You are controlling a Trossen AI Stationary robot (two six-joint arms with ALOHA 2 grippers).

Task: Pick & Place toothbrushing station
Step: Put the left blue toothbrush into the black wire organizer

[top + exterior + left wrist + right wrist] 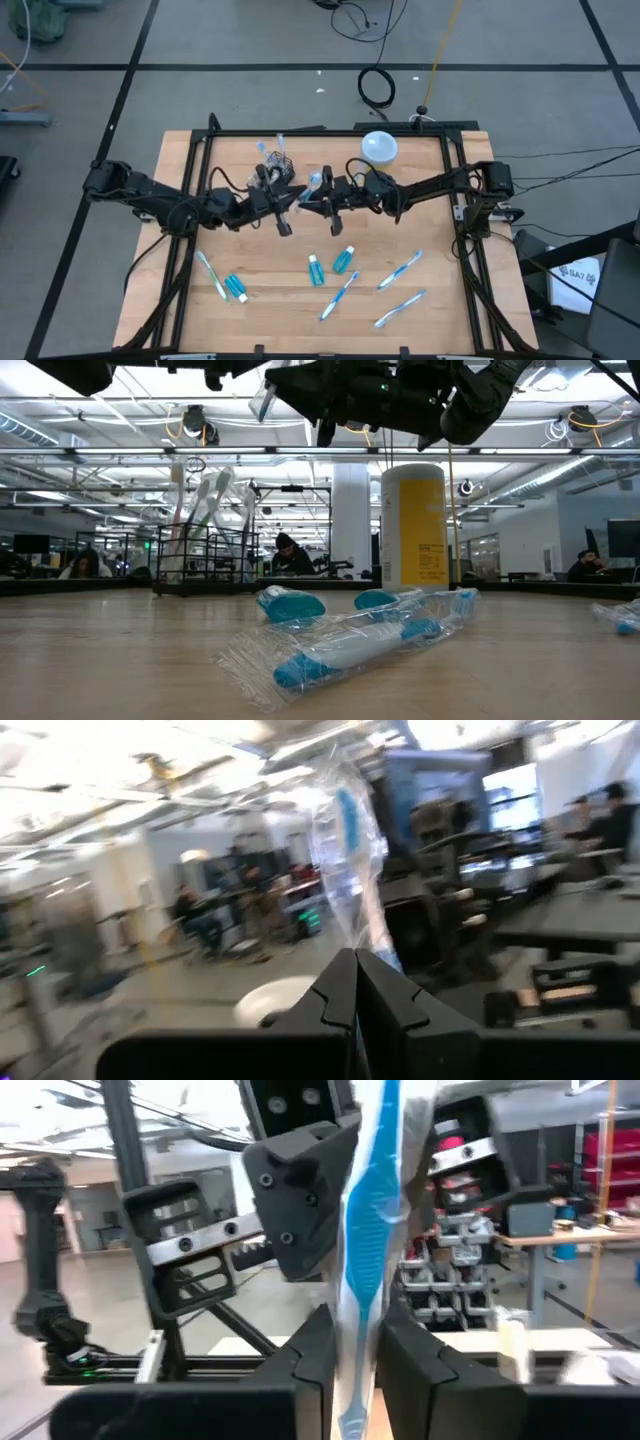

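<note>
- The left gripper (283, 226) and right gripper (333, 224) meet above the middle of the tabletop (270, 310), raised clear of the wood, with a wrapped toothbrush (309, 190) held by the right gripper alone.
- Left jaws: pressed together on nothing, with the wrapped toothbrush (352, 850) just beyond them, as the left wrist view shows; the blue-and-white brush rises behind the closed fingertips inside its clear wrapper.
- Right jaws: clamped on the same wrapped toothbrush (366, 1230), its blue handle standing upright between the two fingers in the right wrist view. The left gripper's housing sits just behind it.
- The black wire-mesh basket (278, 162) stands near the far edge of the tabletop, just beyond the left gripper, with several toothbrushes upright in it (205, 510).
- A white round object (379, 147) lies near the far edge, to the right of the basket; in the low view a yellow-and-white cylinder (413, 525) stands there.
- On the near half of the tabletop lie loose items: two teal tubes (331, 264) near the centre, three wrapped toothbrushes (399, 270) towards the right, and a toothbrush with a teal tube (236, 287) towards the left.
</note>
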